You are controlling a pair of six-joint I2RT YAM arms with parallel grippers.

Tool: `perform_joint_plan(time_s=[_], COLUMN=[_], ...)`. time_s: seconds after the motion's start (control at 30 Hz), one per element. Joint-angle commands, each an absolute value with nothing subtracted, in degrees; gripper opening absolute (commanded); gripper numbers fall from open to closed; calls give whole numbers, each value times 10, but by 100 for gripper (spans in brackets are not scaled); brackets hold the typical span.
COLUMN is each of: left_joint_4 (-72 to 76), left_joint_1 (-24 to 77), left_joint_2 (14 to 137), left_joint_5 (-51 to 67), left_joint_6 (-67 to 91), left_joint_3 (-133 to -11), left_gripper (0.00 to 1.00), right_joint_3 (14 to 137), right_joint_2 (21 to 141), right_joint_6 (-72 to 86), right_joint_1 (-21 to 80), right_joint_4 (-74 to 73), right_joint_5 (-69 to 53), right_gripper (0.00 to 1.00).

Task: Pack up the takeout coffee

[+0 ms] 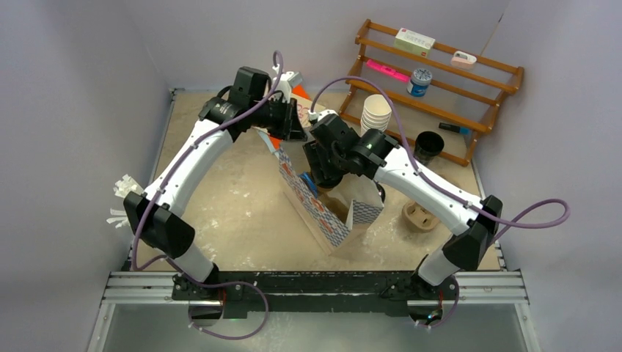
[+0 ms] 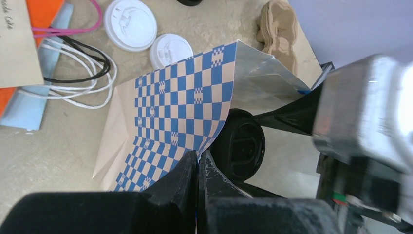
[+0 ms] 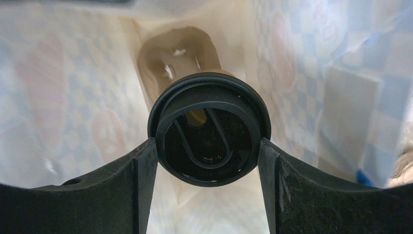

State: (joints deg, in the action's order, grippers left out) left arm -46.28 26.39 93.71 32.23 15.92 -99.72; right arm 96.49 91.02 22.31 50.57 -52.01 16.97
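Note:
A blue-checkered paper bag [image 1: 326,220] stands open at the table's middle. My left gripper [image 1: 293,126] is shut on the bag's upper edge [image 2: 195,122], the pinch showing in the left wrist view [image 2: 198,160]. My right gripper [image 1: 323,180] reaches into the bag, shut on the brown coffee cup with a black lid [image 3: 209,129], its fingers [image 3: 146,165] pressing both sides of the lid. The cup hangs above a brown cardboard carrier [image 3: 170,58] at the bag's bottom. The black lid also shows in the left wrist view [image 2: 241,144]. Two white round lids [image 2: 130,23] lie beyond the bag; I cannot tell whether cups are under them.
A second brown carrier [image 1: 420,215] lies right of the bag. A stack of lidless white cups [image 1: 375,114] and an open black cup [image 1: 428,145] stand before a wooden rack [image 1: 440,73] at the back right. Flat paper bags with handles [image 2: 29,58] lie at the back.

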Motion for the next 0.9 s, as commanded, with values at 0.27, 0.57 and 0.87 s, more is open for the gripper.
perform_joint_plan(time_s=[0.27, 0.57, 0.87], left_joint_4=[-363, -307, -271], left_joint_1=[263, 265, 265], left_joint_2=[885, 891, 905], left_joint_5=[314, 370, 389], left_joint_6=[155, 182, 200], left_joint_3=[-1007, -1009, -1015], left_gripper=[0, 0, 0], right_joint_3=[808, 802, 725], right_joint_2=[795, 806, 775], right_joint_6=[201, 190, 171], right_joint_1=[523, 550, 584], right_joint_4=[-419, -402, -346], right_joint_5=[184, 222, 260], right_gripper=[32, 31, 31])
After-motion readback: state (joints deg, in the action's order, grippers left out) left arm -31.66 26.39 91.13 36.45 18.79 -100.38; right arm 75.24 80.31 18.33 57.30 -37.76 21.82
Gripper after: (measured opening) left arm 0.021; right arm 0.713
